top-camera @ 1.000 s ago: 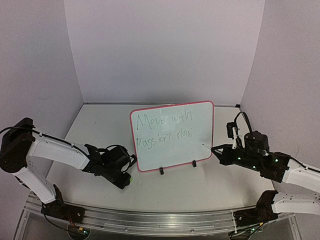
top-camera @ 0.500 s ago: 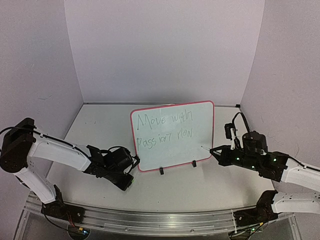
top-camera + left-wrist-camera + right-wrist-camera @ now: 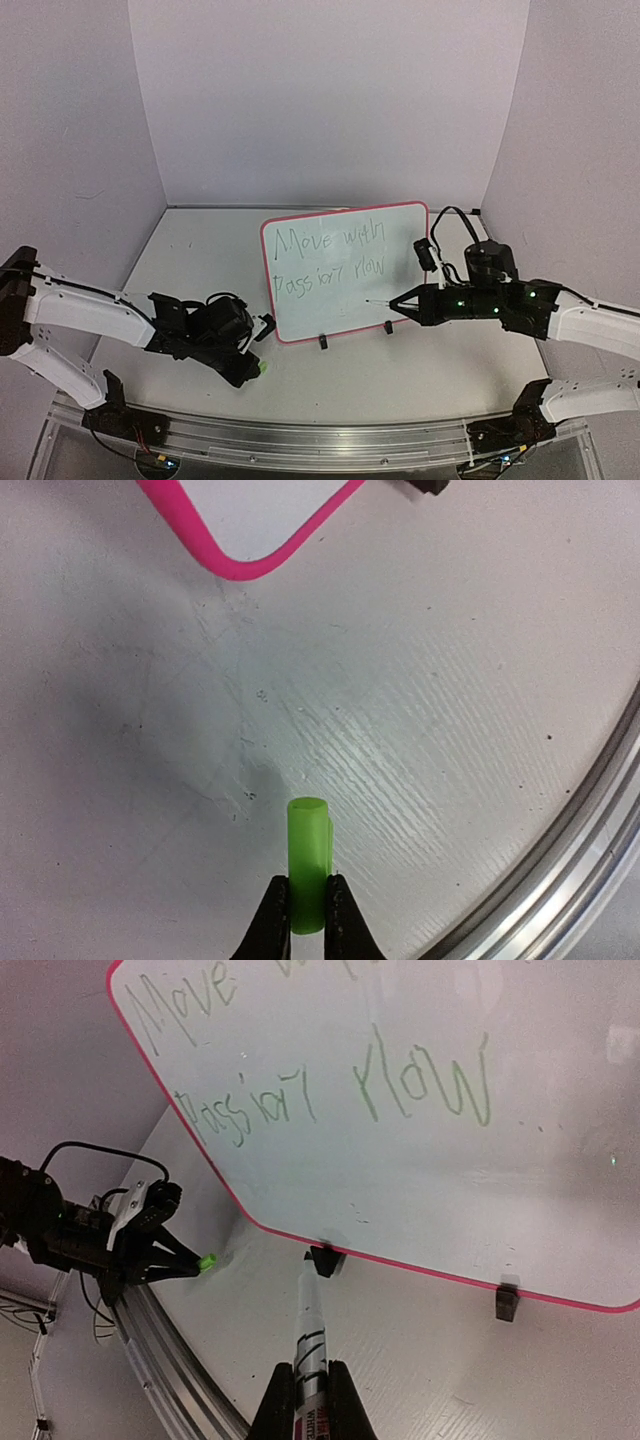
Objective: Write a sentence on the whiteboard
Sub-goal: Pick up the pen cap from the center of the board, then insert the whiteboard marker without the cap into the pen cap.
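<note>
Right wrist view: my right claw (image 3: 310,1375) is clenched on the marker (image 3: 310,1340), with the barrel sticking straight out ahead of it.
Marker axis: it runs forward and up toward the whiteboard (image 3: 420,1190). The tip is low on the board, close to a black clip foot (image 3: 322,1260). Honestly can't tell if it's touching the face or just off it.
Whiteboard vs right claw: dead ahead, propped up on the counter (image 3: 420,1380) and leaning back a bit.
Sentence (image 3: 365,1085): two green lines, above and beyond the tip. It reads roughly "Move with / Passion now".
Left claw (image 3: 308,883): pinched on the green cap (image 3: 308,845). The board's pink corner is ahead and to its left, apart from it.
Nearer arm: the right one, easily. Only it has the pen aimed at the board.
What the next move turns on, I reckon: the sentence is done, so the tip has to meet the green cap in the left claw.
</note>
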